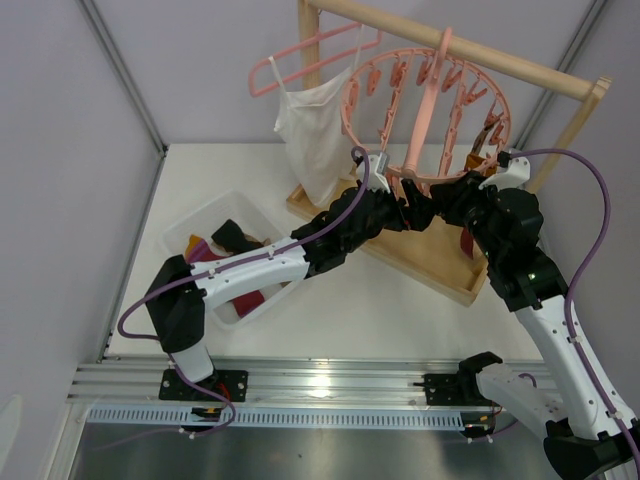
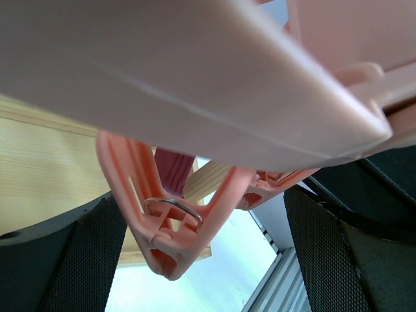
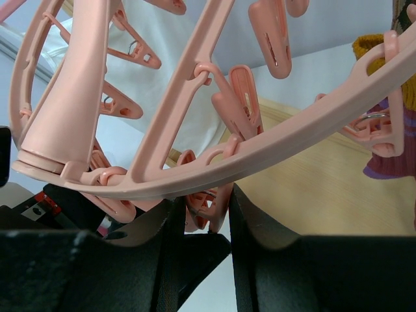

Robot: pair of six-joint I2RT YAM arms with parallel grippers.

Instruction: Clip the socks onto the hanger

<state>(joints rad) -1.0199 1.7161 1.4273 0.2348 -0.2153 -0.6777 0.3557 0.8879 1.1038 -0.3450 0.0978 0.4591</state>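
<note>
From above, the hanger (image 1: 349,105) hangs from the rod of a wooden rack (image 1: 520,66) that stands toward the far right of the table (image 1: 380,292). Both arms reach up to its near, lower rim. The left gripper (image 1: 408,211) and the right gripper (image 1: 441,205) sit close together there. A maroon sock (image 1: 467,241) dangles just below the right gripper; what holds it I cannot tell. More socks (image 1: 491,130) are clipped on the hanger's right side. Others lie in a white bin (image 1: 186,228) near the table's left edge. A white top (image 1: 310,130) hangs on a thin coat hanger (image 1: 300,60) at the rod's left end.

In the left wrist view, the left gripper (image 2: 208,260) stands wide, its fingers (image 2: 71,260) well apart. A ringed clip (image 2: 170,227) dangles between them from the hanger (image 2: 195,78), touching neither. The maroon sock (image 2: 174,170) shows behind it.

In the right wrist view, the right gripper (image 3: 203,221) is narrow, its fingers (image 3: 156,244) pinching a clip (image 3: 203,205) under the hanger's rim (image 3: 292,151). A striped sock (image 3: 398,133) hangs clipped at the right edge.
</note>
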